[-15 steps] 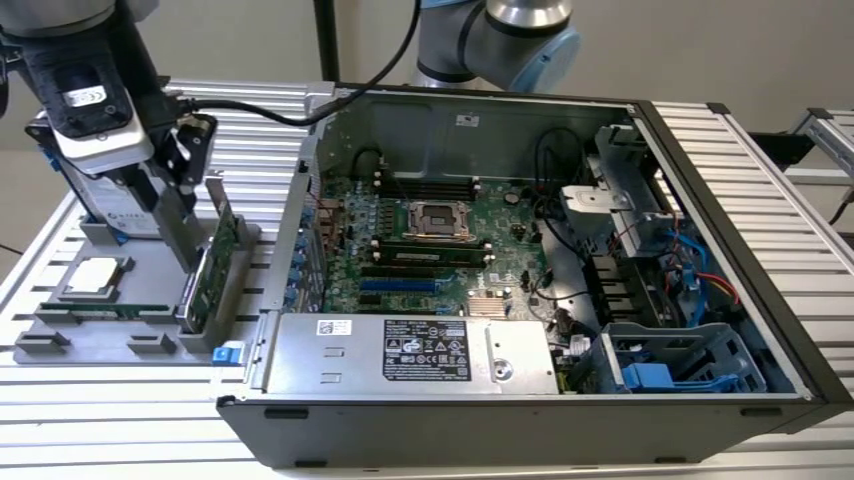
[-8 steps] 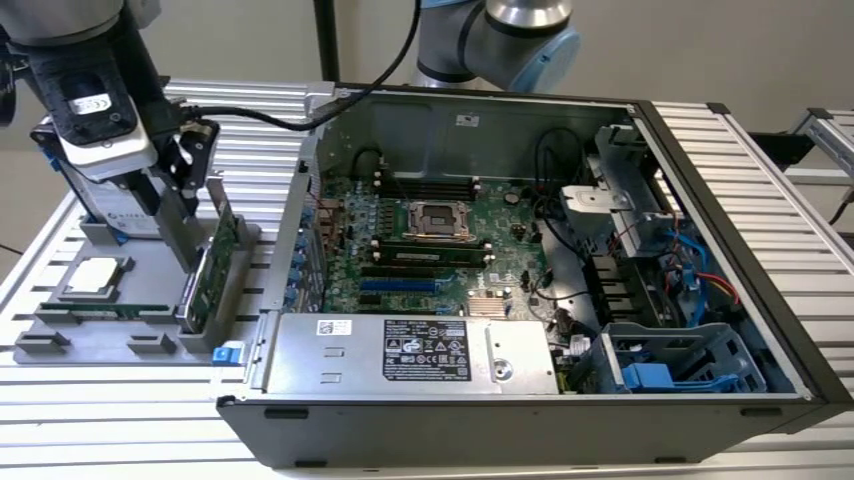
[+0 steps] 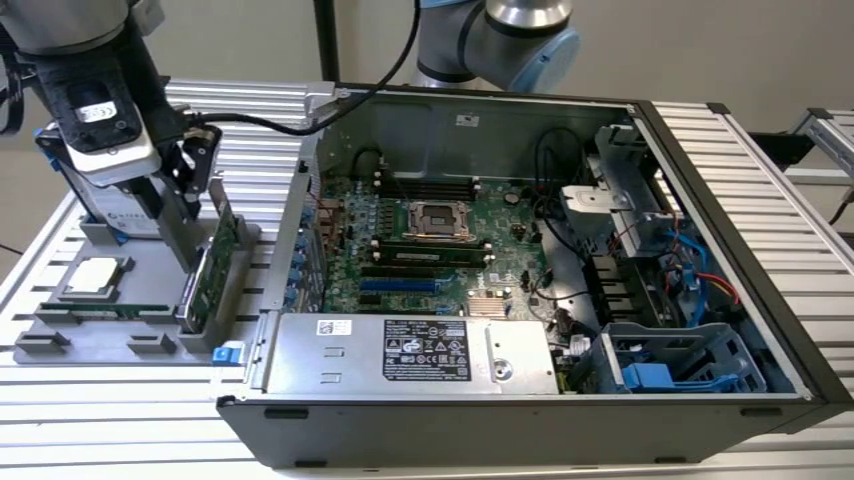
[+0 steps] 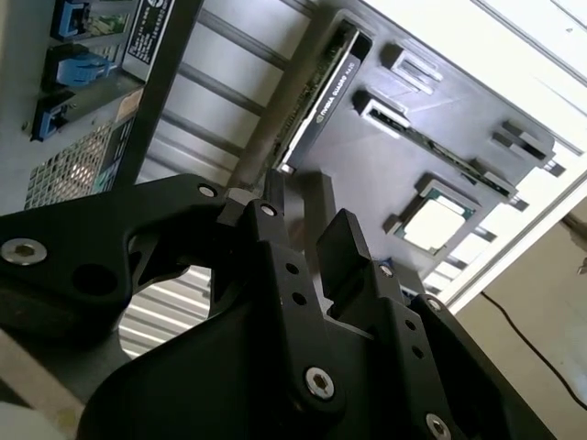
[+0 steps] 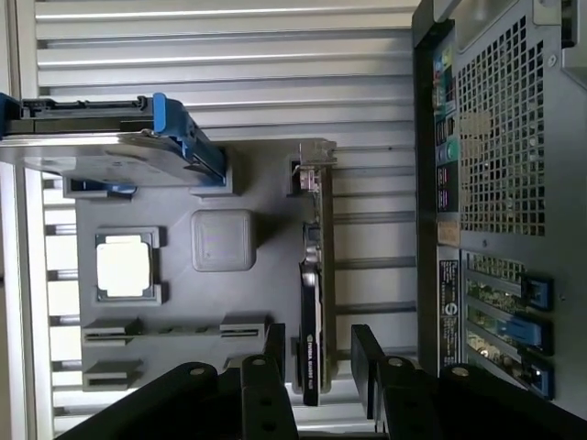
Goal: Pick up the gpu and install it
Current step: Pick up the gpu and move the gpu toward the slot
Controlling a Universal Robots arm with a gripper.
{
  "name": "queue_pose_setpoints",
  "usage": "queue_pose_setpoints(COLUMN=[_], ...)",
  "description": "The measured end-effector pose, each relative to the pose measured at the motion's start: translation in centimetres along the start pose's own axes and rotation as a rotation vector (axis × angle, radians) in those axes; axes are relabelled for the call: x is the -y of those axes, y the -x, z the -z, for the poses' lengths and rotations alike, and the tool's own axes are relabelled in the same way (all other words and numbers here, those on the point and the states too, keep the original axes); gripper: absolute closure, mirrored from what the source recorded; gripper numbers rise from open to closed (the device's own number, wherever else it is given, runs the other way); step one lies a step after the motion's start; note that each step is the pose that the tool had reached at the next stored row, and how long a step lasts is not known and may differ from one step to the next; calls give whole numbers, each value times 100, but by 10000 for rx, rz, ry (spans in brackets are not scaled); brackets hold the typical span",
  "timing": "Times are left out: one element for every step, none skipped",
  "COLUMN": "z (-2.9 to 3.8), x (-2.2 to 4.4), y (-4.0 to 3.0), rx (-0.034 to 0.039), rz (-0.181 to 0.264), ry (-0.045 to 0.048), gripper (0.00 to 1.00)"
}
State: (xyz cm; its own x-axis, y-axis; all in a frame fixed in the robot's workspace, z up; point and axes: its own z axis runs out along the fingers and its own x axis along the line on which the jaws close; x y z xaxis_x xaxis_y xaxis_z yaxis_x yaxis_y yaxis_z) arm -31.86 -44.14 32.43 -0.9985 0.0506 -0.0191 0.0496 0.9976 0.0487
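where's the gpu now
At the exterior view's left, the gpu stands on edge in the grey tray beside the computer case, with the gripper open around it.
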Motion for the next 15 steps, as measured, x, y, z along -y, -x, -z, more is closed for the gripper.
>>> queue_pose_setpoints(z=[-8,-15,-23,-30,-37,-44,-52,-61,-70,-79,-89,-100,-113,-127,-139], x=[-1,-2,-2,-2,-3,-4,-5,-6,-8,-10,-12,-14,-14,-14,-14], y=[0,0,0,-1,-1,-1,-1,-2,-2,-2,-3,-3,-3,-3,-3], rx=[0,0,0,1,0,0,0,0,0,0,1,2,2,2,2], rz=[0,1,1,0,0,0,0,0,0,0,0,-1,0,1,1], ry=[0,0,0,0,0,0,0,0,0,0,-1,0,0,0,0], gripper=[0,0,0,0,0,0,0,0,0,0,0,0,0,0,0])
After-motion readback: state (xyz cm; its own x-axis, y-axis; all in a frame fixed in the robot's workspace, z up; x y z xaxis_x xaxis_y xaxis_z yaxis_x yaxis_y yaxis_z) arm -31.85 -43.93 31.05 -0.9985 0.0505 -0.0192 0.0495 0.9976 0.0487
